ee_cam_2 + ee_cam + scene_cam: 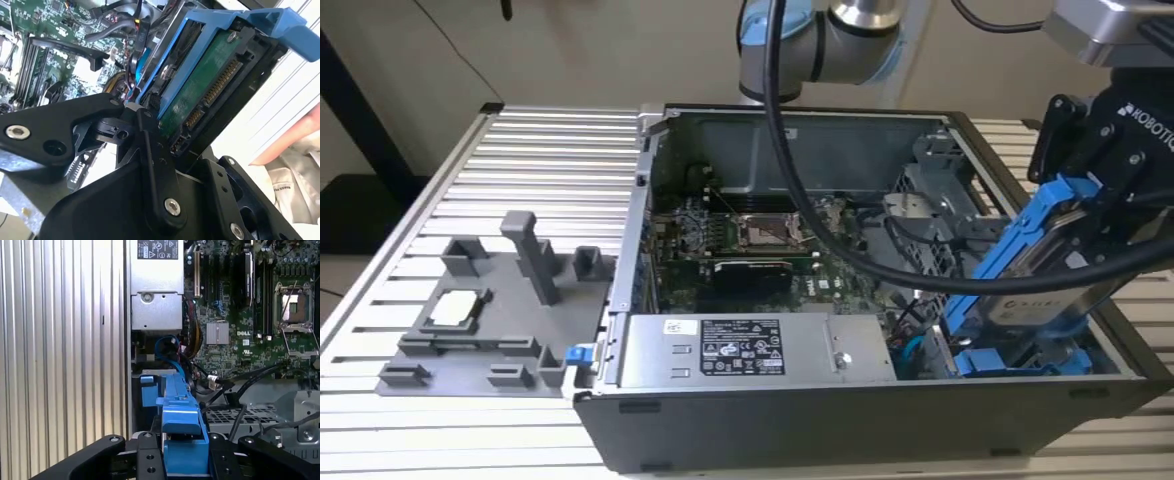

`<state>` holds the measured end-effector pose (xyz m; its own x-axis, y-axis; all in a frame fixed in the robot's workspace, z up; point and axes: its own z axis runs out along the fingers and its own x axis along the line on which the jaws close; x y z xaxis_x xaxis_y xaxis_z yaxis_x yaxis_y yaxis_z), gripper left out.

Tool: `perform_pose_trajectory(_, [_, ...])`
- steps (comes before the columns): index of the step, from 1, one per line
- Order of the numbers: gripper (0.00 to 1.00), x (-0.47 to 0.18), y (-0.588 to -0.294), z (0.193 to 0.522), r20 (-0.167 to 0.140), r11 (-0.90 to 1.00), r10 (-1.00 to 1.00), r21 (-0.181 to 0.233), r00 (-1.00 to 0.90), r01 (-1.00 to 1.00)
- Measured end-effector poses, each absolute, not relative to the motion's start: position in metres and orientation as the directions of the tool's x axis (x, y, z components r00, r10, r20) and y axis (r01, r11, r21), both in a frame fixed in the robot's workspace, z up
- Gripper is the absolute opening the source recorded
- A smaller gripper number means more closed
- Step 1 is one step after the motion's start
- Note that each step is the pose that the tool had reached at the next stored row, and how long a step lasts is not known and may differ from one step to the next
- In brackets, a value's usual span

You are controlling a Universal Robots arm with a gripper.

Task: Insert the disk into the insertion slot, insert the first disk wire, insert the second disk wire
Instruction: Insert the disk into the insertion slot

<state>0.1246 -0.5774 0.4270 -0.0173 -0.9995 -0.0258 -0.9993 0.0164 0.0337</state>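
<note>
While clamped between claw (1091, 218) fingers, disk (1034, 275) is held tilted over case (854, 420) end at exterior view's right, lower end down by slot (1007, 362), not seated. Beyond, motherboard (747, 240) is seen; ribbed worktop (520, 150) underneath.

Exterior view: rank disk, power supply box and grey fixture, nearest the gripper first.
1. The disk, clamped in the gripper, exterior view's right.
2. Power supply box, inside the case, middle.
3. Grey fixture, on the table, exterior view's left.
</note>
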Motion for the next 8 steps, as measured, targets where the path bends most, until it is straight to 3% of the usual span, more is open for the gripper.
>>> perform_pose_trajectory(8, [0.33, 0.1253, -0.5775, 0.4176, -0.026, 0.008, -1.000, 0.034, -0.009, -0.999])
